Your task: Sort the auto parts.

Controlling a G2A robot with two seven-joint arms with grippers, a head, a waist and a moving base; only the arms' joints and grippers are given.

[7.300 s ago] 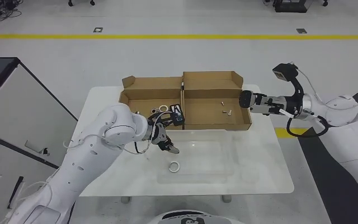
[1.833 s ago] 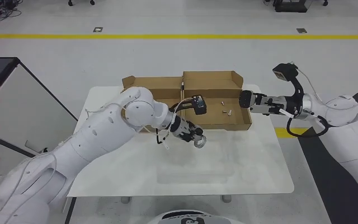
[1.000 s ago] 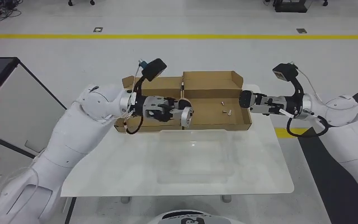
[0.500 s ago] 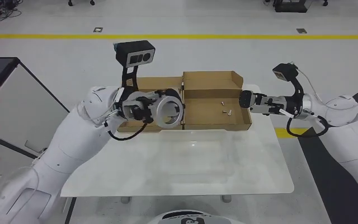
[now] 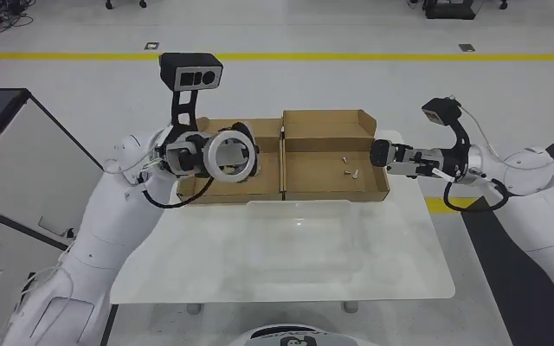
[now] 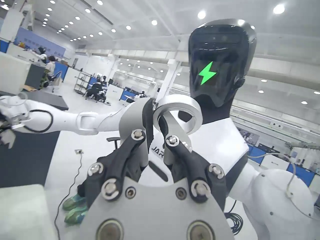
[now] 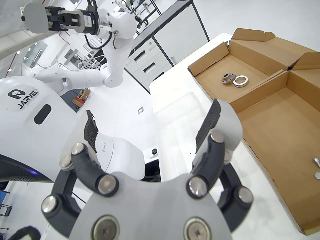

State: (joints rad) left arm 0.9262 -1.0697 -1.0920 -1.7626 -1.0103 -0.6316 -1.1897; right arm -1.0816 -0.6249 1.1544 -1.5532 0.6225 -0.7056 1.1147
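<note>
We are gripping the metal ring (image 6: 193, 122) in the left gripper (image 6: 155, 119): one finger is inside the hole, one outside, clamped on the ring's wall. The ring is hanging in the air above the left box (image 7: 212, 88), facing up toward the head, well off the table (image 5: 346, 259). The left box is holding a flanged hub (image 7: 226, 78) with a second ring (image 7: 241, 80) just beside it; the right box (image 7: 270, 126) is holding bolts (image 7: 316, 168). So we are judging this ring belongs in the left box. To do it well, we are turning the wrist down slowly, since the pinch is on a thin wall. We are lowering close over bare cardboard near the hub and only then releasing; dropped from height, it would likely bounce or roll. The right gripper (image 7: 152, 123) is sitting spread open and empty by the right box's outer edge.
</note>
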